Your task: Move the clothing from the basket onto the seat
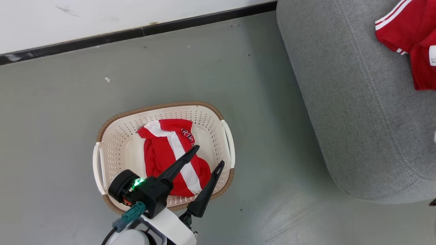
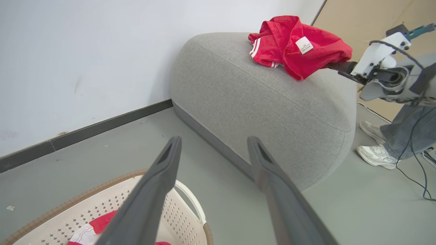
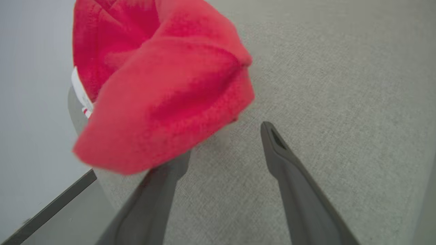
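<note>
A red garment with a white stripe and dark lettering (image 1: 163, 149) lies in the cream basket (image 1: 156, 107) on the floor. My left gripper (image 1: 210, 154) hangs open over the basket's right front part, nothing between its fingers; the left wrist view looks past that gripper (image 2: 214, 139) to the basket's edge (image 2: 190, 200). Another red garment (image 1: 415, 30) lies on the grey seat (image 1: 357, 102), also seen as a heap (image 2: 299, 44). My right gripper (image 3: 224, 143) is open over the seat (image 3: 340, 85), and this garment (image 3: 160, 95) covers its left fingertip.
A white wall with a dark baseboard (image 1: 136, 32) runs behind the basket. A person's feet in pale sneakers (image 2: 374, 154) stand by the seat's far end, beside trailing cables (image 2: 419, 170). Grey floor (image 1: 265, 119) separates basket and seat.
</note>
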`<state>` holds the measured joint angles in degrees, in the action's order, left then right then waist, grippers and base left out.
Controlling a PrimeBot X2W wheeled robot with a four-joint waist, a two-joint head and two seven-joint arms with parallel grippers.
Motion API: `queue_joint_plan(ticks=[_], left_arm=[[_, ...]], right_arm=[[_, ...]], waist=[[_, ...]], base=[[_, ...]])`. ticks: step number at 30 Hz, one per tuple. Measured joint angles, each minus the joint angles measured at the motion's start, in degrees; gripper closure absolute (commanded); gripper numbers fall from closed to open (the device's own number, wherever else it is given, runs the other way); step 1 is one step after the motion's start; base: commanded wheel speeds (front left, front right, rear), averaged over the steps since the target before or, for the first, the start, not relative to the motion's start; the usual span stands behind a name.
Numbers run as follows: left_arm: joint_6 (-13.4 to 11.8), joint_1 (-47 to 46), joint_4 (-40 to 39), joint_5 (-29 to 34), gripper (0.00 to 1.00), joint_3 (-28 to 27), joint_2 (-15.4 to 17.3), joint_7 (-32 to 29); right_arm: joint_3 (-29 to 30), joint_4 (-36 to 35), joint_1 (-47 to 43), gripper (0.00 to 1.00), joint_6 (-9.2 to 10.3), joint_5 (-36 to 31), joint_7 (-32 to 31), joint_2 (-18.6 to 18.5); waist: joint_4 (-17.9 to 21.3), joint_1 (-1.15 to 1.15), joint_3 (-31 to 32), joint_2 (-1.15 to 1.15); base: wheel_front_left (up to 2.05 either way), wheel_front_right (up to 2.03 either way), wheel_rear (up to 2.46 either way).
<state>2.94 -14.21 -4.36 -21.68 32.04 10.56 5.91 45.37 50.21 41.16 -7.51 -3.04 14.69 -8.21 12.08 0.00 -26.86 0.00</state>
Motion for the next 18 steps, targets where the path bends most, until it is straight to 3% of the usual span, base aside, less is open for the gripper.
queue_joint_plan(ticks=[8, 18], left_arm=[[-0.3, 0.0, 0.0, -0.5, 0.00, -1.1, -1.0, 1.8], [-0.6, -0.1, 1.5, -1.6, 0.00, -2.6, -1.9, 4.4]], right_arm=[[-5.2, -2.5, -3.7, 0.00, -0.02, 0.6, 0.0, 5.6], [-15.2, -9.4, -4.9, 0.00, -0.01, 2.3, 0.0, 6.0]], waist=[[-0.6, 0.00, 0.9, 0.00], [-1.4, 0.00, 2.7, 0.00]], base=[[0.00, 0.00, 0.00], [0.00, 0.00, 0.00]])
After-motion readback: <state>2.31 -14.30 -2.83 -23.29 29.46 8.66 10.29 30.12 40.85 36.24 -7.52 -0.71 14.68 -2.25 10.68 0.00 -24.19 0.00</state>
